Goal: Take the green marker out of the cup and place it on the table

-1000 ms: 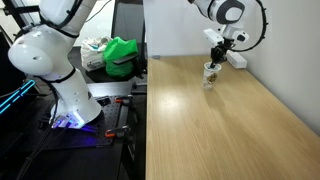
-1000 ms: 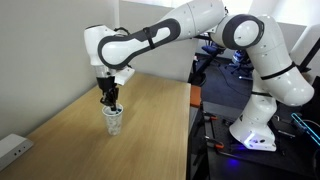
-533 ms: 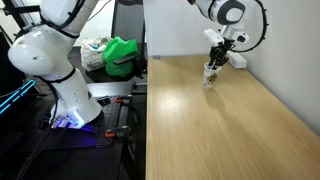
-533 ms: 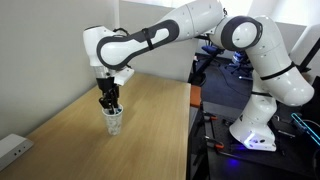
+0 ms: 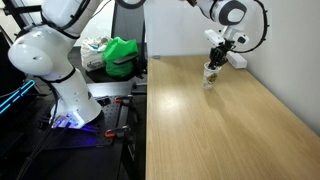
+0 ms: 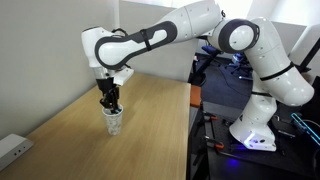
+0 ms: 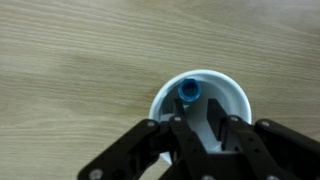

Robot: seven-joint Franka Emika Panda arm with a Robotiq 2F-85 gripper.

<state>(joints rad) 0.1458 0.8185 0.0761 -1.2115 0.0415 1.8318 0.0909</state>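
At the bottom of the wrist view, the pincer (image 7: 205, 128) is released, its black fingers (image 7: 180, 132) apart over the mouth of the white cup (image 7: 238, 100). Just beyond them, a blue-capped marker (image 7: 189, 90) stands inside the cup by its wall. The cup rests on the wooden worktop (image 7: 70, 60).

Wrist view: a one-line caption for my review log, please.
Looking down past the open hand into a white cup holding a blue-tipped marker, on a wooden table.
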